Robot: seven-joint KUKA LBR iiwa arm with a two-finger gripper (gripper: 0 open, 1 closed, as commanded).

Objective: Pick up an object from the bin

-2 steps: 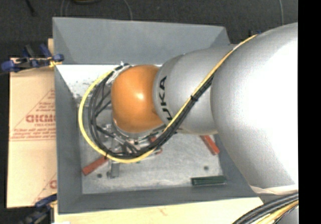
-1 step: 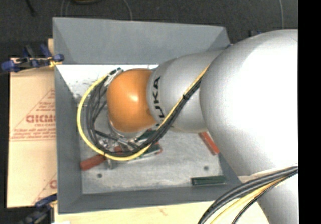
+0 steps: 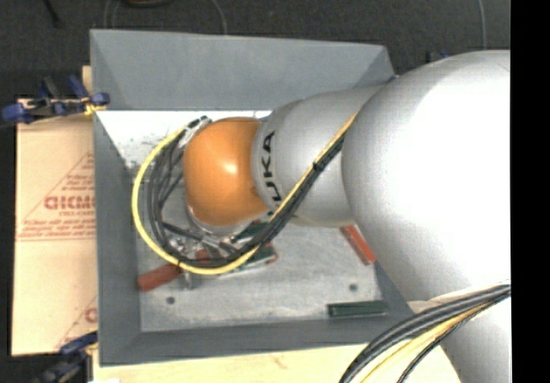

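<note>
My gripper [image 3: 190, 266] is down near the floor of the bin at the front left, and most of it is hidden from above. A red-brown oblong thing [image 3: 158, 279] lies on the floor just to its left, touching or very close to it. To the gripper's right a small green and red thing [image 3: 259, 259] peeks out.
The arm with its orange wrist cover and yellow cable spans the bin from the right and hides the middle of it. A red stick-like thing [image 3: 357, 245] lies at the right. A dark green flat bar [image 3: 357, 310] lies by the front right wall.
</note>
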